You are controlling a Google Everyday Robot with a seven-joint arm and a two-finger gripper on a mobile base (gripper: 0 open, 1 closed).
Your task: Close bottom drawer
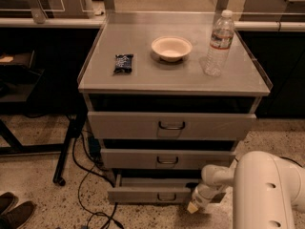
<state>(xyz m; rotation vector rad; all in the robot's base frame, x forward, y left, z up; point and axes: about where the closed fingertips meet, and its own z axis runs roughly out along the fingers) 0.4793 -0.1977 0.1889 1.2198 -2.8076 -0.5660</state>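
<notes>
Setting hand (197,203), grip state not discernible, against open bottom drawer (147,193) front just left; pushing straight, avoiding skew.

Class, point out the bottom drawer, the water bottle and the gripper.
bottom drawer (143,195): camera view, front panel left of handle.
water bottle (220,39): camera view, its label.
gripper (193,206): camera view, its tip, at the drawer front's right end.

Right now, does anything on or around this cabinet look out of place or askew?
Yes: the bottom drawer stands pulled out with its flat tray showing, further out than the middle drawer and the top drawer. The gripper is low at its right front end.
</notes>
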